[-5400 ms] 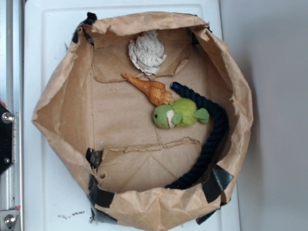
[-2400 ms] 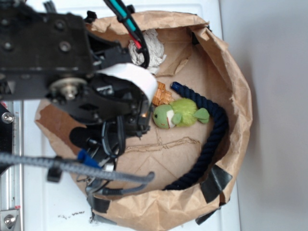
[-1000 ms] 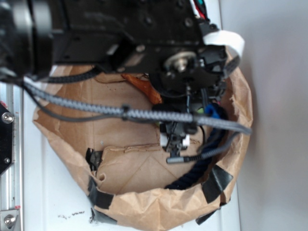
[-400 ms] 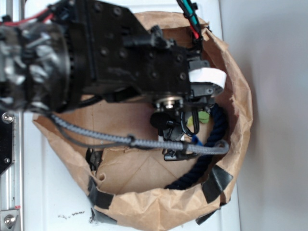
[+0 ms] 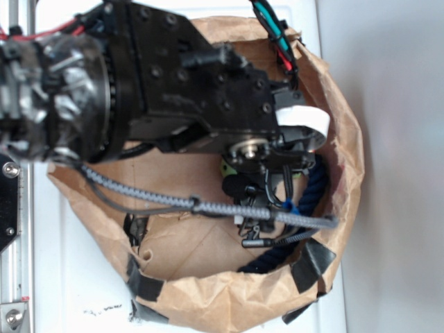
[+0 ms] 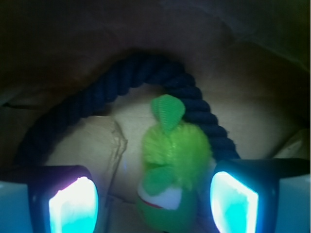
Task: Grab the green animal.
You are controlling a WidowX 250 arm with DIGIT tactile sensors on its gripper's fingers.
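Gripper (image 6: 153, 199) open astride the green animal (image 6: 175, 165), off-centre toward one pad, navy rope (image 6: 121, 80) just behind—could snag rope.

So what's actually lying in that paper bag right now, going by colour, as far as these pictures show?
Green: 1, the green animal
Dark navy: 1, the rope
Total visible: 2. The arm hides much of the paper bag floor in the exterior view, so other things could lie underneath.

lime-green plush animal (image 6: 175, 170) beside rope (image 6: 121, 87)
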